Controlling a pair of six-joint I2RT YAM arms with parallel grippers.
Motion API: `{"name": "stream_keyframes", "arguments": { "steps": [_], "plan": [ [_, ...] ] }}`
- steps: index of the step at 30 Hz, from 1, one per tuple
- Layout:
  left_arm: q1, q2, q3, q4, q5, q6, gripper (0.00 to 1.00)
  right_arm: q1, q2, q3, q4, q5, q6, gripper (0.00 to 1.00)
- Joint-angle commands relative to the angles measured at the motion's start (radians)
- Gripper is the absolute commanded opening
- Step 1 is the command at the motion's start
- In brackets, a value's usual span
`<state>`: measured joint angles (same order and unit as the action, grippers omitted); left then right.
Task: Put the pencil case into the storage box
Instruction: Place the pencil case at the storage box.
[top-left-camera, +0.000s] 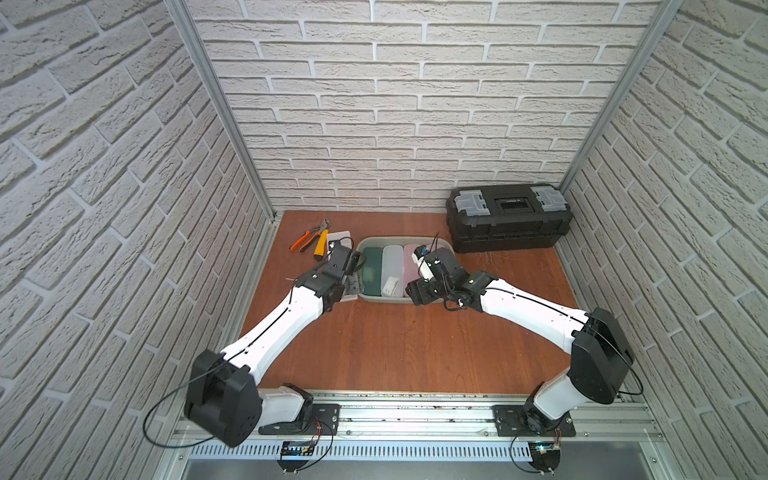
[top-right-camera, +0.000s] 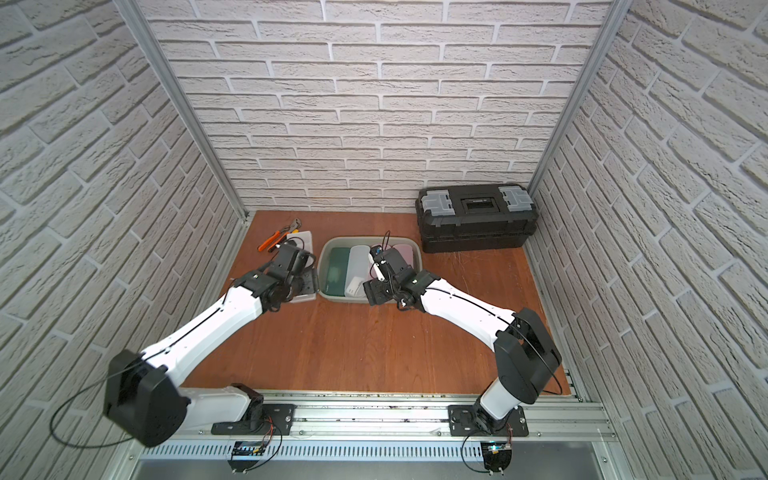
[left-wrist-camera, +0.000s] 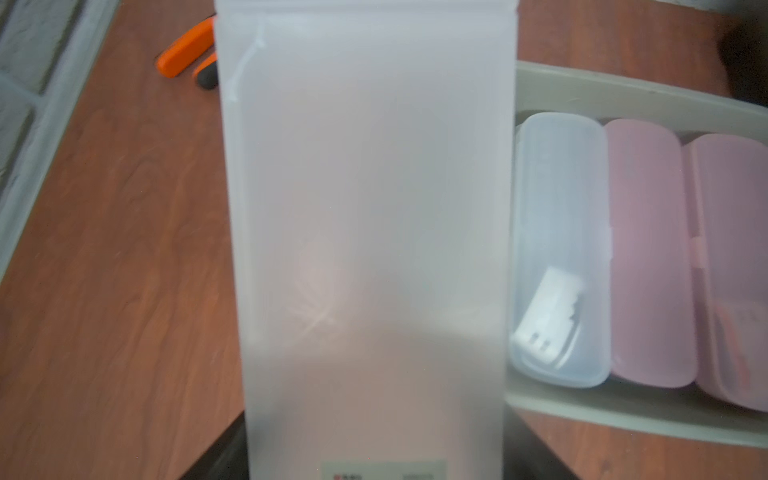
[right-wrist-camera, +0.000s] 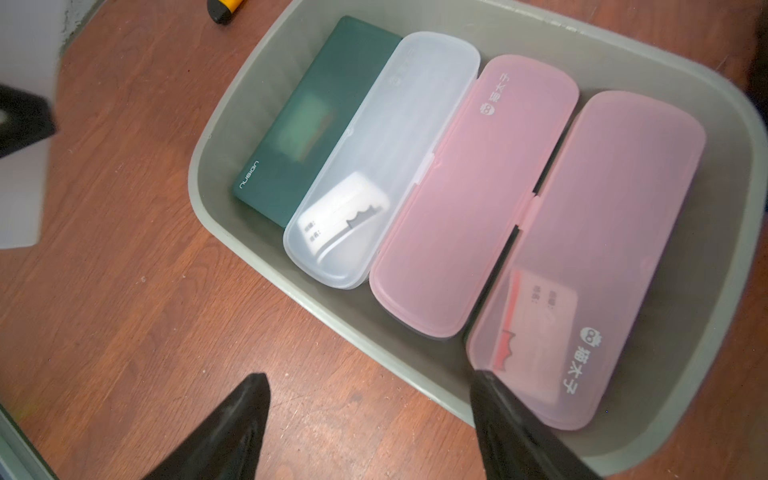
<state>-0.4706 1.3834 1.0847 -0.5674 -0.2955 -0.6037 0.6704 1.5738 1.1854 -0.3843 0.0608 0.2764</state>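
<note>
Found the frosted pencil case (left-wrist-camera: 365, 228) outside the storage box (top-left-camera: 395, 239), just beside the box wall on the left arm's side, over the table (top-left-camera: 395, 353). Noted the left gripper (top-left-camera: 348, 276) closed tight on that case at its near end, dark fingers (left-wrist-camera: 220, 457) on both long edges. It is lifted off the table. Counted four cases lying side by side inside the storage box: dark green case (right-wrist-camera: 307, 124), clear case (right-wrist-camera: 382, 158), pink case (right-wrist-camera: 473, 195), second pink case (right-wrist-camera: 602, 249). Noted the right gripper (right-wrist-camera: 369, 374) above the near rim of the storage box, spread wide, holding nothing. Logged orange-handled pliers (top-left-camera: 307, 239) beyond the box's far left corner and black toolbox (top-left-camera: 507, 218) beyond its far right corner.
</note>
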Motion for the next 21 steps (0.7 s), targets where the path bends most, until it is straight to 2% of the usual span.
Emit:
{"name": "stream_keyframes", "arguments": {
  "steps": [1, 5, 10, 21],
  "plan": [
    [0.006, 0.125, 0.1, 0.085, 0.07, 0.107, 0.74, -0.02, -0.078, -0.011, 0.002, 0.065, 0.006, 0.8],
    [0.009, 0.265, 0.184, 0.137, 0.116, 0.138, 0.74, -0.038, -0.117, -0.051, -0.005, 0.086, 0.019, 0.8],
    [0.011, 0.371, 0.24, 0.169, 0.161, 0.144, 0.74, -0.051, -0.136, -0.076, -0.011, 0.094, 0.025, 0.8],
    [0.01, 0.409, 0.193, 0.195, 0.199, 0.125, 0.78, -0.057, -0.109, -0.062, -0.008, 0.078, 0.031, 0.8]
  ]
}}
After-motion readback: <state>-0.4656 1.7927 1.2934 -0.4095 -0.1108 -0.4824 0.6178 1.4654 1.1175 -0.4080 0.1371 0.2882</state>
